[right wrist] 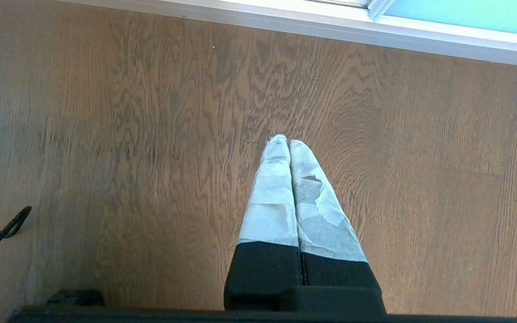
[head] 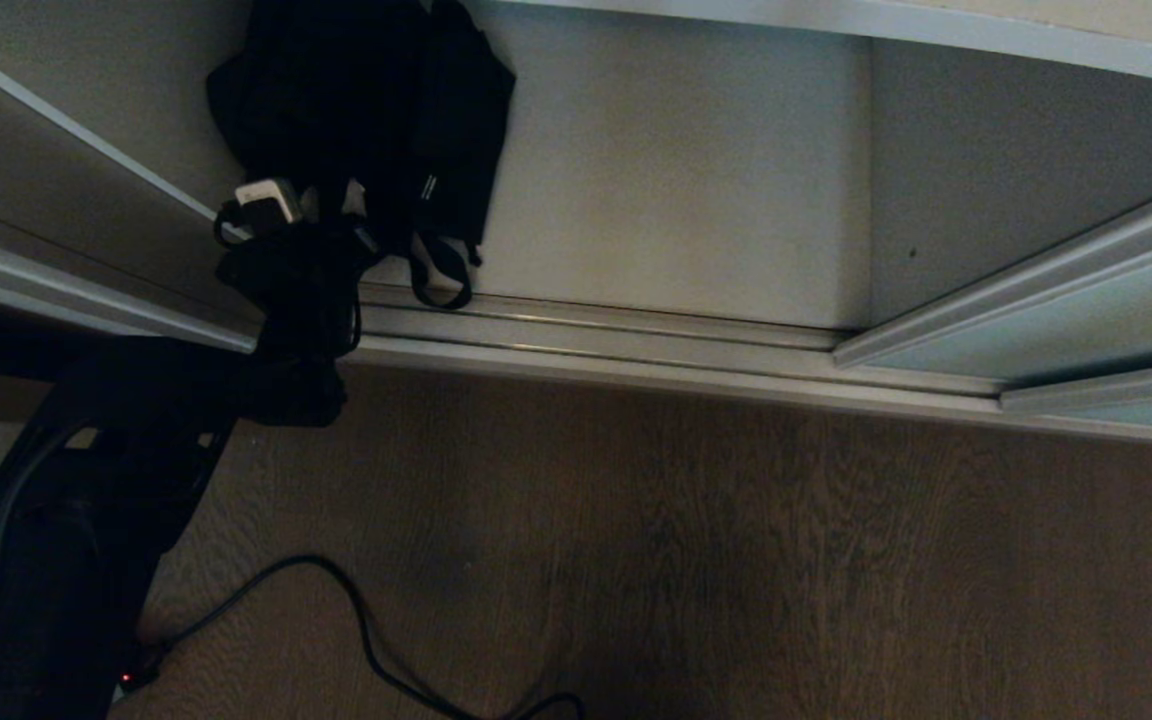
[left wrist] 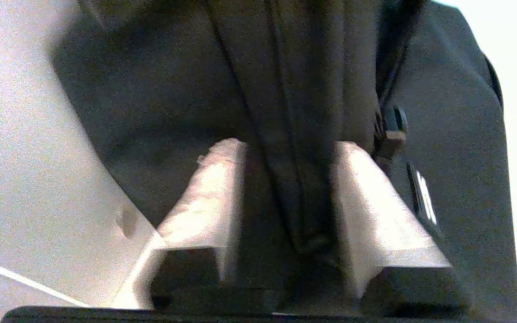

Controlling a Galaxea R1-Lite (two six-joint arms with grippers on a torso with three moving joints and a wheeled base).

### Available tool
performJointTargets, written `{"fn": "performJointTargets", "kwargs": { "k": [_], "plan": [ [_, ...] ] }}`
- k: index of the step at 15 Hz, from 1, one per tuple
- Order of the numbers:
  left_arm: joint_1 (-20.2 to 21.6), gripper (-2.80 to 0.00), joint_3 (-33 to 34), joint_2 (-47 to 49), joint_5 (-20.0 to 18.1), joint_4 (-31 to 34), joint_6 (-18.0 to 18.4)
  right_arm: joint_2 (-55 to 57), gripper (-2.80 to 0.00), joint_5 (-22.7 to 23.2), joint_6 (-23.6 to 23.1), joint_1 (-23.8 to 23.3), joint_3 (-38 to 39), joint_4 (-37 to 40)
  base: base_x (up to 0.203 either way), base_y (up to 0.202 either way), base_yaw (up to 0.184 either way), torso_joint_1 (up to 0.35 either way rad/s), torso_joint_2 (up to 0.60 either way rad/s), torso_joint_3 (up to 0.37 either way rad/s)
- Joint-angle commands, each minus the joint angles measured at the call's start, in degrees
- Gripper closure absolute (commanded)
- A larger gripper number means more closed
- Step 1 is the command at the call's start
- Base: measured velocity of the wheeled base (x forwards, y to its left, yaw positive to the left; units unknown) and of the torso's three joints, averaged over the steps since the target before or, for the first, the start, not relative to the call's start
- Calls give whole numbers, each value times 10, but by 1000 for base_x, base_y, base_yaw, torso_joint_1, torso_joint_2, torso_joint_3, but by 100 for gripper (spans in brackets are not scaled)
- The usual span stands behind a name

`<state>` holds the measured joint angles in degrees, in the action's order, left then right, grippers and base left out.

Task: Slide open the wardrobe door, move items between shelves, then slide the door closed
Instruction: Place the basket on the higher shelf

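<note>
Head view: left gripper fingers lost against black bag.

Wardrobe opening is wide: sliding wardrobe door sits pushed to the right. Black bag fills the left corner against the side wall. Bottom shelf right of it lies bare. Cable crosses the wood floor.
</note>
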<state>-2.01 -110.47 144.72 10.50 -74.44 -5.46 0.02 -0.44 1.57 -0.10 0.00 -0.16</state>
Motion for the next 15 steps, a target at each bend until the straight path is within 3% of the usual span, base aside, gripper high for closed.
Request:
{"fn": "performJointTargets", "kwargs": {
  "k": [1,8,11,13,15],
  "plan": [
    [0,0,-3,9,1,-4,-2,0,0,0,0,0,1,0,0,0,0,0,0,0],
    [-10,0,15,-37,11,2,-22,0,0,0,0,0,1,0,0,0,0,0,0,0],
    [-20,0,79,-55,41,-18,-20,0,0,0,0,0,1,0,0,0,0,0,0,0],
    [-24,0,110,-62,65,-78,-4,0,0,0,0,0,1,0,0,0,0,0,0,0],
    [-29,0,114,-64,68,-80,11,0,0,0,0,0,1,0,0,0,0,0,0,0]
  ]
}}
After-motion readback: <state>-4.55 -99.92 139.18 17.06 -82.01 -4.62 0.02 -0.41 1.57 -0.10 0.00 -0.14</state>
